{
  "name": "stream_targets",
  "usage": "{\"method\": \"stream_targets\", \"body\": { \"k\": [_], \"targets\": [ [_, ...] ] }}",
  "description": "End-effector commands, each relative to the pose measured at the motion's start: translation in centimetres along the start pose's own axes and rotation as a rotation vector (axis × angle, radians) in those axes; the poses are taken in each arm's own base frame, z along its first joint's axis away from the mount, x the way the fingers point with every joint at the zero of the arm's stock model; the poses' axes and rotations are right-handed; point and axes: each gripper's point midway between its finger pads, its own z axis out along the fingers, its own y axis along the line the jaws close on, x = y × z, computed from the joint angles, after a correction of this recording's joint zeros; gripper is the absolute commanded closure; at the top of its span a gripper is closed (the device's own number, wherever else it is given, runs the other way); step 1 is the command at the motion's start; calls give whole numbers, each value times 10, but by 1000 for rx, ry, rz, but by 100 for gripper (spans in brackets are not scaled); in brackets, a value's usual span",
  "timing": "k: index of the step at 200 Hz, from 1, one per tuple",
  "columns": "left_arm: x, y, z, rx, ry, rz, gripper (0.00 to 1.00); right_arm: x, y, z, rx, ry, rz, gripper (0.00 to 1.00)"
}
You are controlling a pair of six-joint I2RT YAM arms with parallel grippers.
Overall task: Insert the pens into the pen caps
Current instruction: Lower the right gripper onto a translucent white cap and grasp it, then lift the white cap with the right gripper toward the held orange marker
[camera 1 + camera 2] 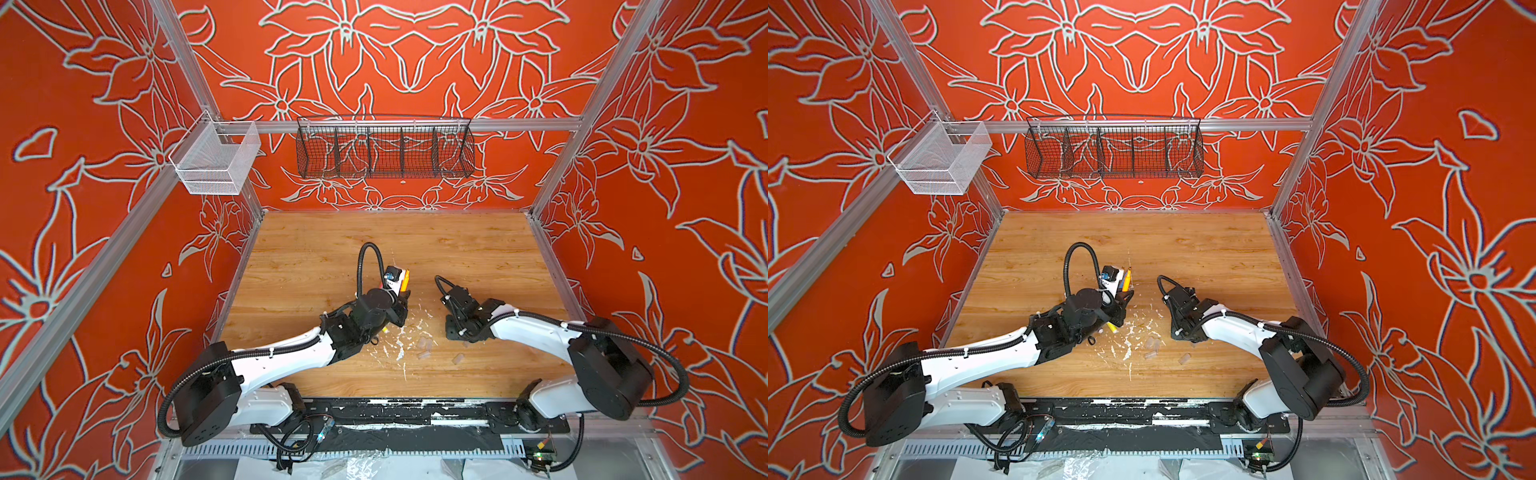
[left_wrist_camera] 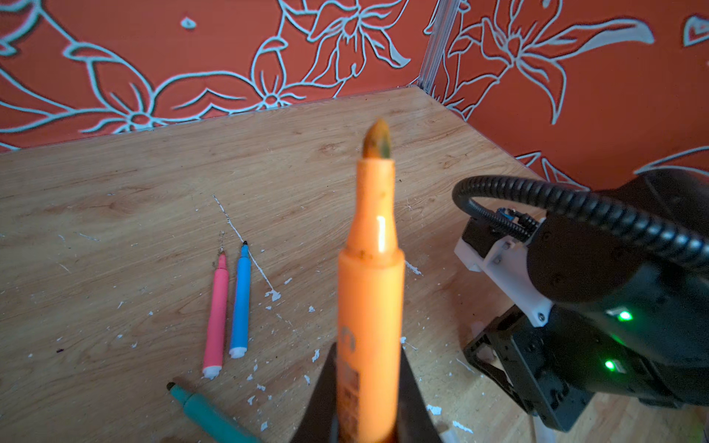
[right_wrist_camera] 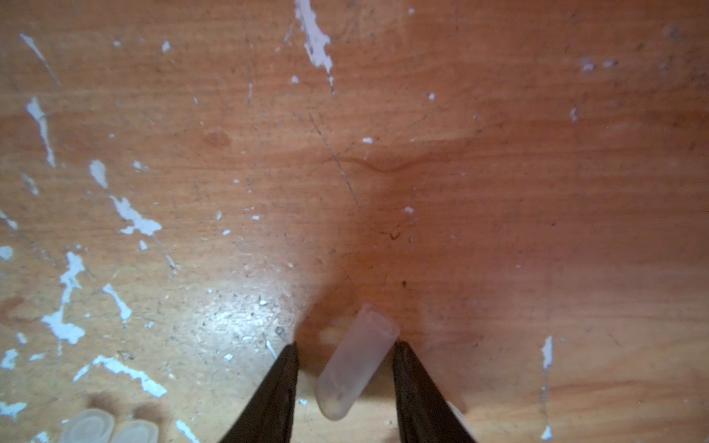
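Clamping the orange pen [image 2: 370,291] low on its barrel, the left tool [image 2: 366,347] is holding it tip-out above the counter [image 2: 115,191]. The right tool [image 3: 346,344] is straddling a clear cap [image 3: 353,364] that is lying on its side on the counter, its jaws narrow but not yet pinching. That cap is looking feather-light, slick and round, likely to roll or squirt free, so I would be squeezing gently across its middle. The pink pen [image 2: 216,318] and blue pen [image 2: 240,303] are lying uncapped, side by side.

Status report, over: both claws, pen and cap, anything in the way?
Left claw shut on orange pen, tip uncapped. Right claw open astride clear cap on table. No obstacle seen.
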Motion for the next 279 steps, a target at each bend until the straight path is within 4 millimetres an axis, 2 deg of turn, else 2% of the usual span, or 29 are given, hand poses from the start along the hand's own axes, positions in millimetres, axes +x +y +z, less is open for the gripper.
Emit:
{"method": "stream_targets", "body": {
  "k": [1, 38, 119, 152, 192, 219, 246, 279],
  "targets": [
    [-8, -2, -4, 16, -27, 8, 100, 6, -5, 7, 49, 36, -20, 62],
    [-8, -2, -4, 16, -27, 10, 100, 6, -3, 9, 53, 45, -23, 70],
    [-8, -3, -5, 24, -30, 13, 100, 9, -11, 8, 81, 49, -32, 71],
    [-9, -4, -6, 30, -34, 12, 100, 12, -13, 11, 90, 57, -31, 81],
    [-9, -5, -7, 35, -34, 14, 100, 14, -12, 8, 69, 54, -14, 85],
    [-8, -6, -7, 42, -27, 21, 100, 6, -6, -7, 29, 21, 2, 89],
    [-8, -8, -8, 57, -29, 24, 100, -10, 0, -32, -27, -47, 32, 91],
    [-8, -11, -10, 77, -28, 26, 100, -43, 9, -83, -105, -190, 72, 94]
  ]
}}
